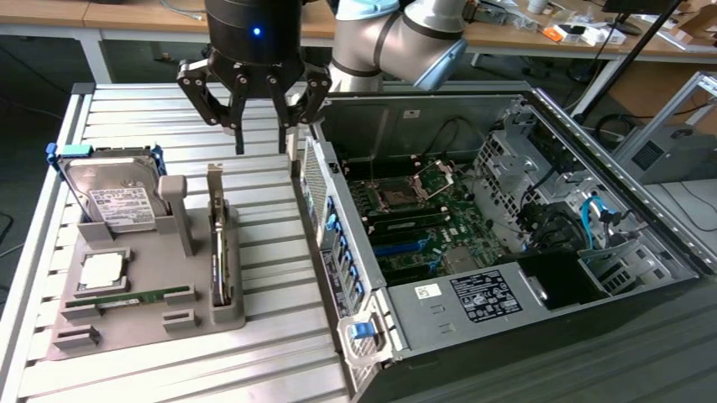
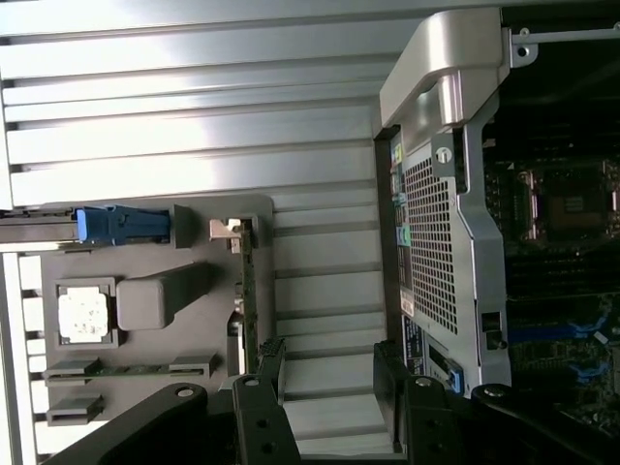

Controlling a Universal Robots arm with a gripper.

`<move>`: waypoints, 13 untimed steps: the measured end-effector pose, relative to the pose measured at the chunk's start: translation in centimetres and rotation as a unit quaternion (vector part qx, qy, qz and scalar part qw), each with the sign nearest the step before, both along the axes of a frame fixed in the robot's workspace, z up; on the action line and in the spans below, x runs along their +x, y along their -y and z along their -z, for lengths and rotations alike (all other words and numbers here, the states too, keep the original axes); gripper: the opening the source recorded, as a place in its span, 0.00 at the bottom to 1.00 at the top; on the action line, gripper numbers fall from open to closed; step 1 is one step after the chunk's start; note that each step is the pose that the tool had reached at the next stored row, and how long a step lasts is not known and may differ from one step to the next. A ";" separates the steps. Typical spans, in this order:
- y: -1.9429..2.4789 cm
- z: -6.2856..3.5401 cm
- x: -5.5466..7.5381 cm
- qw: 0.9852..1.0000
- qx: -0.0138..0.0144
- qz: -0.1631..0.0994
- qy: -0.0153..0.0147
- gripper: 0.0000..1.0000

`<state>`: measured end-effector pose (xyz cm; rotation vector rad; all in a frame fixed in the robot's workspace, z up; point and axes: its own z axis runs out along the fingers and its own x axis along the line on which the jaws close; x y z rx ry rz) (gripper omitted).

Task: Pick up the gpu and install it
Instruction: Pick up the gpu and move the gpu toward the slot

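**Nothing lifted yet**

The gripper (image 1: 261,144), jaws spread wide and empty, hangs above the table. The gpu (image 1: 221,243) stands on edge in the grey holder (image 1: 134,323), at 7 o'clock from the gripper in the exterior view, untouched. The open case (image 1: 482,298) sits at the holder's 3 o'clock. Pickup and install both remain.

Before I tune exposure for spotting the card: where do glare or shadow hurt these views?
Wrist view: strong glare whitens the ribbed table, the gpu shows edge-on, the computer case is dark inside. Exterior view: even light, the gpu readable in its grey holder.
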<state>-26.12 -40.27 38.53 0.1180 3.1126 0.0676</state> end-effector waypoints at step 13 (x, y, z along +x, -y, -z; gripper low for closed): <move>0.14 0.42 0.0 1.000 0.000 0.000 0.000 0.50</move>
